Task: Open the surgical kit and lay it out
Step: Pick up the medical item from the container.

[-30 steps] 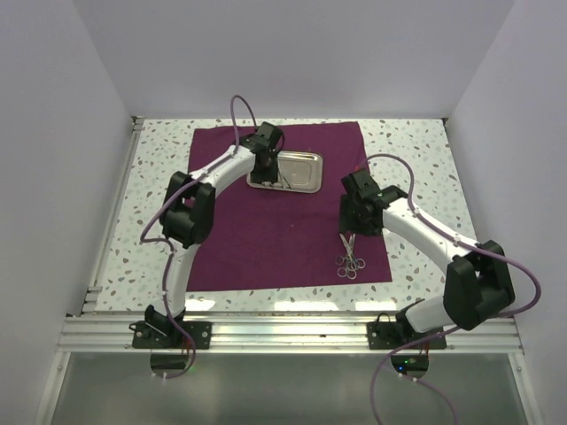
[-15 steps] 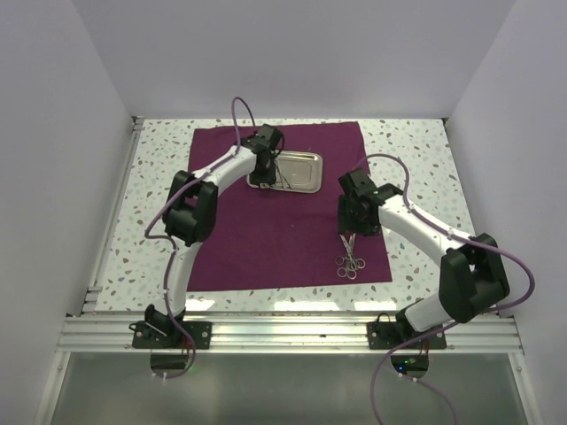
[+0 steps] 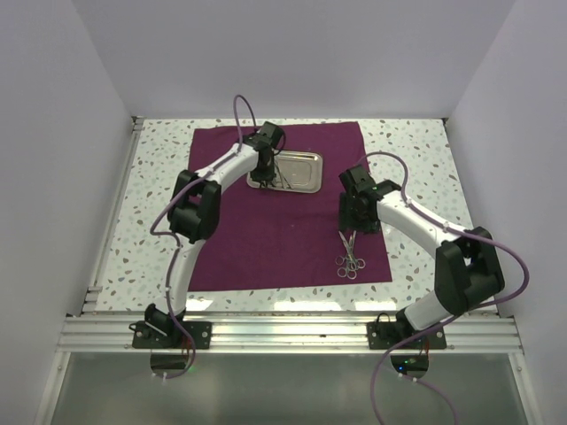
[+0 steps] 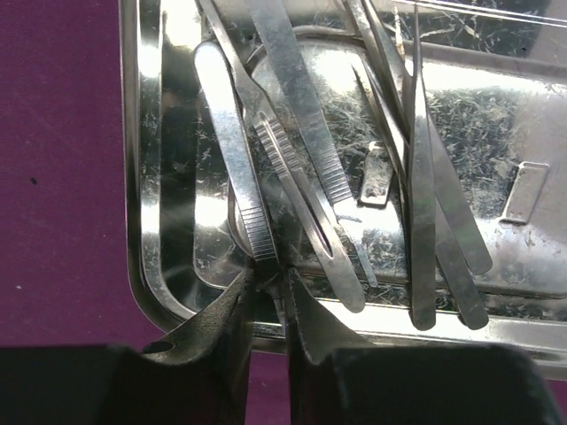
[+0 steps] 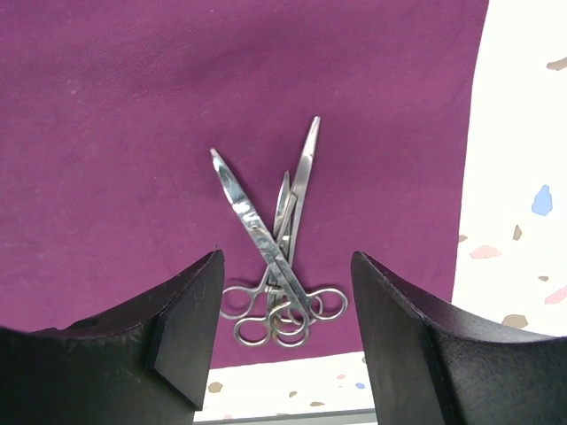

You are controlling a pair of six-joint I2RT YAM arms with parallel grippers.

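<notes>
Narrowed further, left gripper (image 4: 270, 282) is pinched on one instrument (image 4: 226, 133) in the crowded tray (image 4: 142, 177); right gripper (image 5: 285, 261) is held spread above scissors (image 5: 266, 239).

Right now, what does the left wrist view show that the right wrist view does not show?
Only the left wrist view shows the steel tray with slim tools lying in it, and the left gripper, its fingers narrow about the end of one tool; I cannot confirm a firm grip. Only the right wrist view shows the scissors lying crossed in a small pile, the speckled table past the cloth's edge, and the right gripper, open wide. Both show the purple cloth.
</notes>
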